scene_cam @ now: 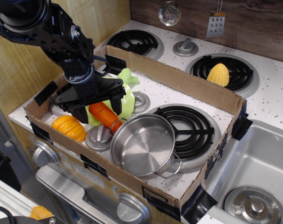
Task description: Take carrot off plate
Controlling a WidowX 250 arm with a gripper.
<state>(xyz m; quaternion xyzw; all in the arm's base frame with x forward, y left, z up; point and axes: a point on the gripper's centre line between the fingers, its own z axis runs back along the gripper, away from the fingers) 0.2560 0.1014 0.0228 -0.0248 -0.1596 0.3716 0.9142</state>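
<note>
Both fingers of the gripper [99, 106] hang spread astride the carrot [105, 115] lying below on the plate [124, 101]; lower squarely before pinching, clear of the pot [143, 145]

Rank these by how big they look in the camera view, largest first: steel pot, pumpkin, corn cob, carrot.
1. Steel pot, clearly largest.
2. Pumpkin.
3. Corn cob, though it sits farther from the camera, so its place is unsure.
4. Carrot, partly hidden by the gripper, so its rank is uncertain too.
</note>
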